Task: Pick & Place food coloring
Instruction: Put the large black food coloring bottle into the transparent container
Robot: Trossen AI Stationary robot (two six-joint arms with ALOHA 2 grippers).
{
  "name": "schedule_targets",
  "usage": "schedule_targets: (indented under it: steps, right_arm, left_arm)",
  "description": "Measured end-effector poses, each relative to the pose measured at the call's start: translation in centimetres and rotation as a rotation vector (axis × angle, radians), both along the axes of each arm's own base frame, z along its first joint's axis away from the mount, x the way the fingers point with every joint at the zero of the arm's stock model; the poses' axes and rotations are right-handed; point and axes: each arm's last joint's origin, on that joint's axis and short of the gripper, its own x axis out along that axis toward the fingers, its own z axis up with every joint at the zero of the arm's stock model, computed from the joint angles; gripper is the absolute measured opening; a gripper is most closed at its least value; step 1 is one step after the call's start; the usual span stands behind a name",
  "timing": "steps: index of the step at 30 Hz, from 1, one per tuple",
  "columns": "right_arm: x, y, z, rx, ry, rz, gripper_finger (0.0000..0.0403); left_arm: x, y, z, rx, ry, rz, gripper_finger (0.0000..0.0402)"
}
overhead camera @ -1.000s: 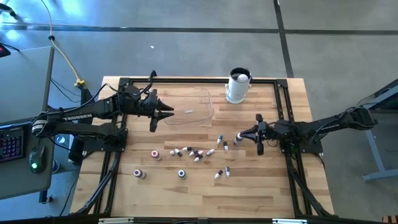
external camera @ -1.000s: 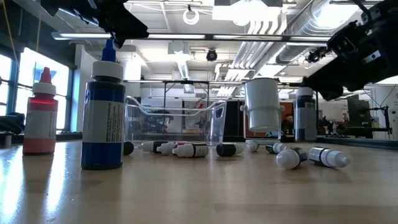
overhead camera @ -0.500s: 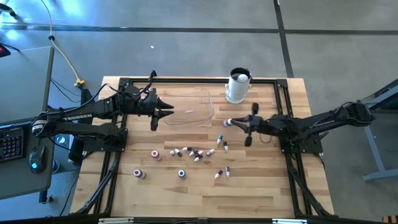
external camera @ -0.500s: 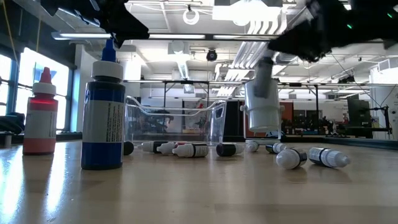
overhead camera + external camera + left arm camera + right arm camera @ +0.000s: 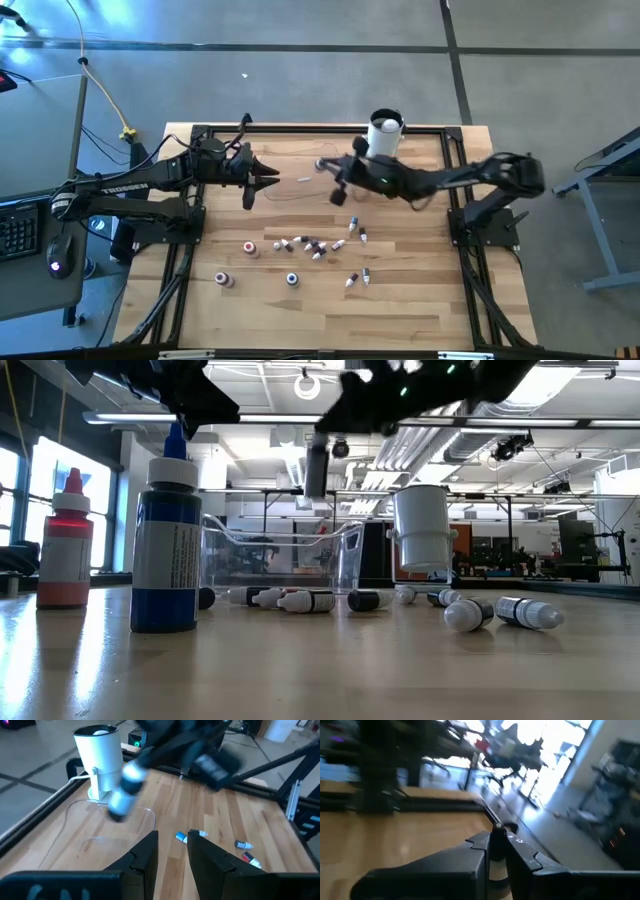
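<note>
Change: since a second ago the right gripper (image 5: 325, 166) has swung from beside the scattered bottles across the table to hang above the clear tray (image 5: 306, 187), carrying a small bottle (image 5: 121, 795) with it; the left arm has not shifted.
Right gripper: fingers (image 5: 520, 855) clamped on the small bottle, a narrow pale strip of it showing between them in the right wrist view; held in the air, off the wood.
Held bottle: whitish body with a dark end, blurred in the left wrist view, hanging over the tray, near the white container (image 5: 383, 139).
Left gripper (image 5: 268, 180): hovering at the tray's left edge, its two fingers (image 5: 145, 855) a narrow gap apart with nothing between them.
Clear tray: high-sided, see-through, at the far middle of the table (image 5: 420, 300), between the two grippers.
White container: tall white cylinder with a dark top, upright at the far edge, just right of the tray.
Other food coloring: a loose scatter of small bottles (image 5: 312, 245) lying on their sides at the table's middle, two more (image 5: 358, 278) nearer the front, and three upright bottles to the left front.
Low view: a blue bottle (image 5: 166, 545) and a red bottle (image 5: 66, 545) stand upright close to the camera; more bottles (image 5: 500, 610) lie flat farther back.
</note>
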Motion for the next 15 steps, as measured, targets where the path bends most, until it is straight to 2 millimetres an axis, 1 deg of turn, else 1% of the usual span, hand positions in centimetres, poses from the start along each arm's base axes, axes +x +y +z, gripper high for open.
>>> schedule_targets:
  steps: [3,6,11,15]
  right_arm:
    - [1.0,-1.7,-2.1,0.046,0.041,-0.038,0.0039]
    - [1.7,-3.1,-4.0,0.083,0.056,-0.07,0.0034]
    - [2.0,-5.4,-7.0,0.172,0.056,-0.125,0.0031]
    - [2.0,-6.3,-8.3,0.183,0.084,-0.172,0.0041]
  left_arm:
    - [0.0,0.0,0.0,-0.009,0.0,0.002,0.0104]
    - [0.0,0.0,0.0,-0.004,0.001,0.002,0.0104]
    - [0.0,0.0,0.0,-0.006,0.001,0.001,0.0104]
    - [0.0,0.0,0.0,-0.026,-0.002,0.008,0.0104]
